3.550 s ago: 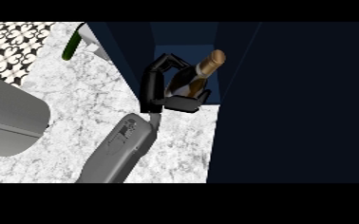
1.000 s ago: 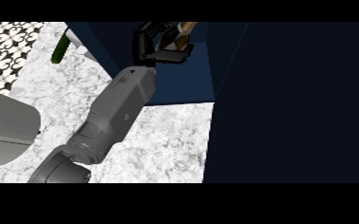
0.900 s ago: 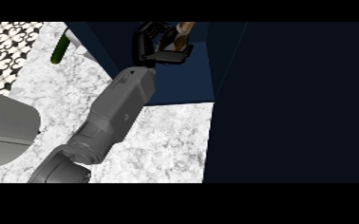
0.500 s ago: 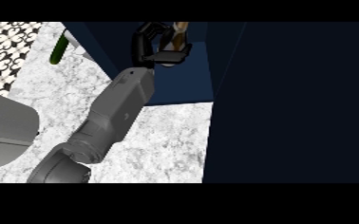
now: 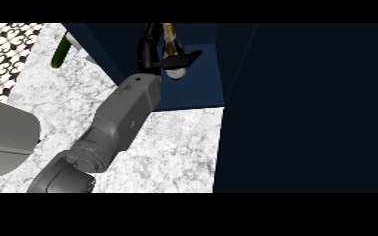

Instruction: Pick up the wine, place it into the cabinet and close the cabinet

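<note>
The wine [image 5: 172,50] is inside the open cabinet [image 5: 193,82], up near the top edge of the head view. It is a bottle seen mostly from the side, its long axis running close to straight up and down the picture: a pale rounded end shows at the lower end, and the brown body runs up and away until the view cuts it off. Whether it rests on the cabinet's floor cannot be told from here.

The left hand [image 5: 155,55] is open beside the bottle, with dark fingers at the bottle's left and the thumb [image 5: 184,59] crossing in front of the pale end toward the right. The grey forearm [image 5: 125,115] slants down and left from the hand across the marble counter [image 5: 184,150].

The cabinet door [image 5: 295,110] stands open as a dark panel filling the right side. A green object [image 5: 61,53] lies at the upper left of the counter, well apart from the bottle. The right hand is not in view.
</note>
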`<state>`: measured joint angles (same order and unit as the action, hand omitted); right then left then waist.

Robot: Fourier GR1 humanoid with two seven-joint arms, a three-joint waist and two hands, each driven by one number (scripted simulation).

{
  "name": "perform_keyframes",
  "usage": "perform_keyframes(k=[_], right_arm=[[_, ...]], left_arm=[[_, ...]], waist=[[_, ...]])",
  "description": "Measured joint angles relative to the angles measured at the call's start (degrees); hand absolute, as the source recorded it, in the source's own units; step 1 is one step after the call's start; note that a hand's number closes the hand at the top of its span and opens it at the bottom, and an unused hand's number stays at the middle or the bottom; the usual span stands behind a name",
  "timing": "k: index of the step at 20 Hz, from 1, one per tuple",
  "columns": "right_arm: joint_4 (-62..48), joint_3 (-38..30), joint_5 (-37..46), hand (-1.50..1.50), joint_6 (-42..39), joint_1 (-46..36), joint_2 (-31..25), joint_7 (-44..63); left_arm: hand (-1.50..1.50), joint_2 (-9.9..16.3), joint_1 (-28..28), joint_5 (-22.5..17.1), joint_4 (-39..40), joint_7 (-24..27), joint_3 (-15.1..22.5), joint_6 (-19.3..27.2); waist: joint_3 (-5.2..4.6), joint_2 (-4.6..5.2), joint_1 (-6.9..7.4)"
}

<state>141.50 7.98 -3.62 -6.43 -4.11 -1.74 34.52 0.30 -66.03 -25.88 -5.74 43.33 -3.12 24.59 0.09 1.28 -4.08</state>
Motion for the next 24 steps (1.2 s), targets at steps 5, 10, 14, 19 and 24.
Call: perform_keyframes(k=[5, 10, 14, 19, 24], right_arm=[[-0.3, -0.1, 0.0, -1.50, -0.2, -0.3, 0.1, -0.4], [-0.4, 0.0, -0.1, -1.50, -0.3, -0.2, 0.4, -0.2], [-0.4, 0.7, -0.1, -1.50, -0.2, -0.4, 0.7, -0.1], [-0.4, 1.6, 0.1, -1.50, -0.2, -0.3, 1.0, -0.4], [-0.4, 2.7, 0.4, -1.50, -0.1, 0.4, 1.3, -1.0]], left_arm=[[-1.50, 0.1, 0.3, 1.5, 1.1, 0.1, 0.9, 1.3], [-1.50, 0.2, 0.8, 2.3, 1.6, 0.3, 1.1, 2.7], [-1.50, 0.0, 1.8, 2.0, 1.0, 1.8, 0.4, 2.3], [-1.50, -0.2, 2.7, 2.0, 0.3, 3.8, -0.2, 1.3], [-1.50, -0.3, 3.2, 2.3, 0.2, 4.5, -0.3, -0.9]], waist=[[0.00, 0.16, -0.29], [-0.03, 0.27, -0.54], [-0.06, 0.30, -0.59], [-0.03, 0.27, -0.66], [-0.08, 0.28, -0.61]])
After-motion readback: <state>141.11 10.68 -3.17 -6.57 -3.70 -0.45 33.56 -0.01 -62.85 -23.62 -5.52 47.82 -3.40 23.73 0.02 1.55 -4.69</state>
